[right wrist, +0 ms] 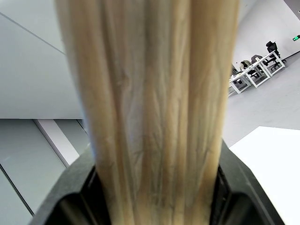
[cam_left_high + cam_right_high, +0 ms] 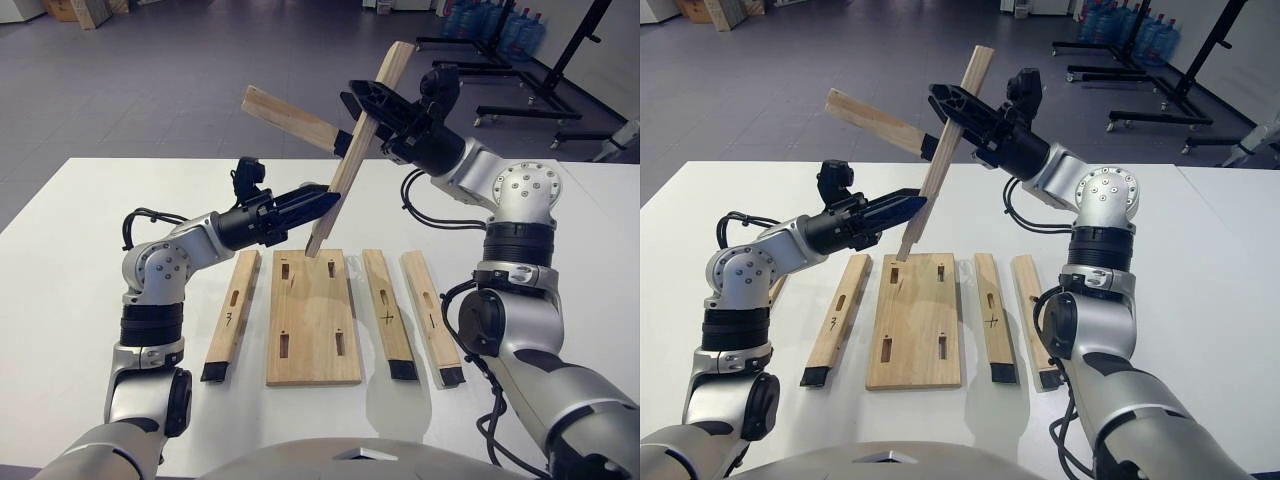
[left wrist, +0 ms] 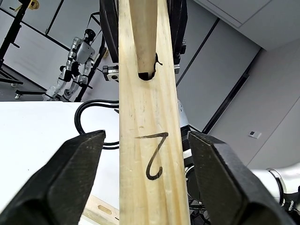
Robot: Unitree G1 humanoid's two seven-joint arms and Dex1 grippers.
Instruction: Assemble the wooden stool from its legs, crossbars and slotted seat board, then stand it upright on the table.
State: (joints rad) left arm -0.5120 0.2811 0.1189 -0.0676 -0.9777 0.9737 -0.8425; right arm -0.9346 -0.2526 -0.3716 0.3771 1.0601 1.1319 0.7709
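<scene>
My right gripper (image 2: 372,118) is shut on a wooden leg (image 2: 345,175) held up at a tilt. A crossbar (image 2: 290,118) sticks out of the leg's slot toward the far left. The leg's lower end hangs well clear of the slotted seat board (image 2: 312,320), which lies flat on the table. My left gripper (image 2: 330,198) is open, one finger (image 3: 70,183) on each side of the leg's lower part (image 3: 150,140), which bears a drawn "2"; a gap shows on both sides. The right wrist view looks along the gripped leg (image 1: 150,117).
Three more legs lie flat on the white table (image 2: 80,230): one left of the board (image 2: 232,312) and two to its right (image 2: 388,310), (image 2: 432,315). Beyond the table's far edge is open floor with black metal stands (image 2: 520,90).
</scene>
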